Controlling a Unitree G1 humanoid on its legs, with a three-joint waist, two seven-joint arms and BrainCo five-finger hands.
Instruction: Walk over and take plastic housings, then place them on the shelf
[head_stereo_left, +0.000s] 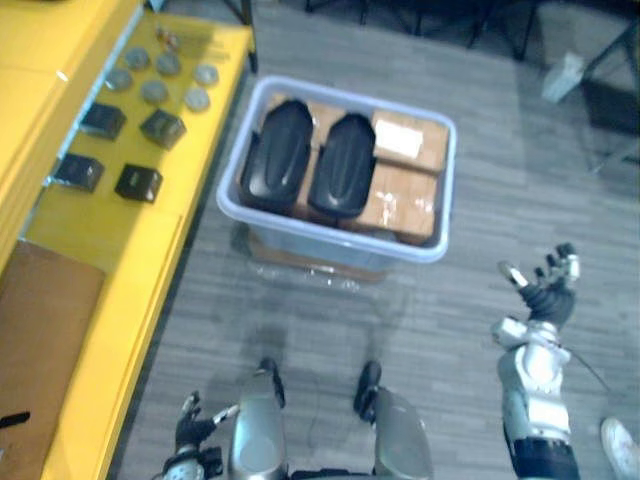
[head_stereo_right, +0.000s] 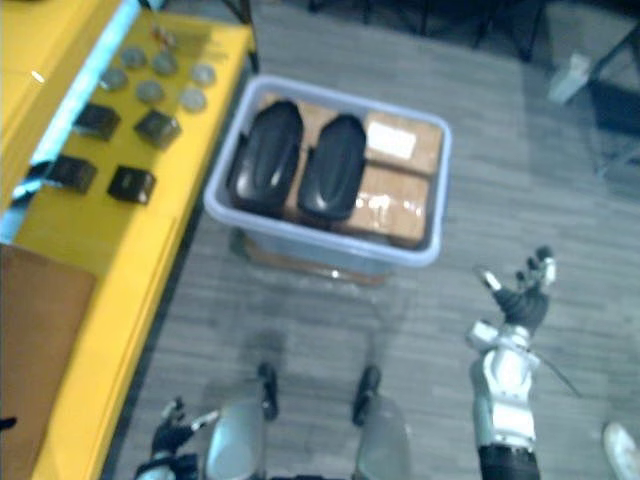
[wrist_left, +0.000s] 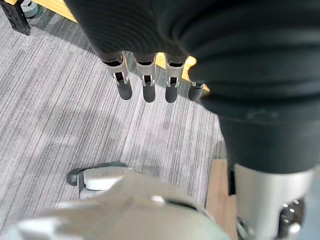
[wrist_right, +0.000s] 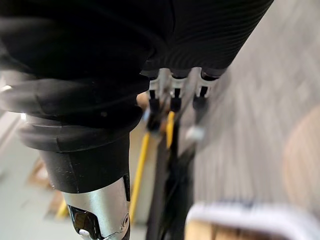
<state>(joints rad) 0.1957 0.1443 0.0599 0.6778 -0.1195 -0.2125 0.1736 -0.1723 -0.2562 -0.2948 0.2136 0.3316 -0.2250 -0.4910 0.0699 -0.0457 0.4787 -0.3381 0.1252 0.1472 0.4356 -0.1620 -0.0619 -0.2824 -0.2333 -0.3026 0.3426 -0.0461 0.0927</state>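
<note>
- Black and glossy, two plastic housings lie side by side in a bin: the left housing (head_stereo_left: 276, 155) and the right housing (head_stereo_left: 343, 163), touching or nearly touching along their long edges.
- Both rest on top of brown cardboard boxes (head_stereo_left: 405, 195) that pack the bin; one box beside the right housing carries a white label (head_stereo_left: 400, 140).
- The pale blue-grey bin (head_stereo_left: 330, 245) stands on a brown cardboard box, just beside the edge of the yellow shelf (head_stereo_left: 110, 250).
- On the shelf lie several small black boxes (head_stereo_left: 138, 182) and, farther back, a cluster of round grey discs (head_stereo_left: 154, 91); a brown cardboard box covers its near end.
- The right hand (head_stereo_left: 545, 285) is raised in the air to the right of the bin and well apart from it, fingers spread wide and thumb out to the side. It holds nothing and touches nothing.
- In the right wrist view its fingers (wrist_right: 175, 97) run straight out in a row past the dark cover.
- The left hand (head_stereo_left: 195, 425) hangs low near the shelf's edge, well short of the bin.
- In the left wrist view its fingers (wrist_left: 145, 85) extend straight and loosely parted over the floor, with nothing between them.
- A person's white shoe (head_stereo_left: 622, 445) shows on the floor near the right arm.
</note>
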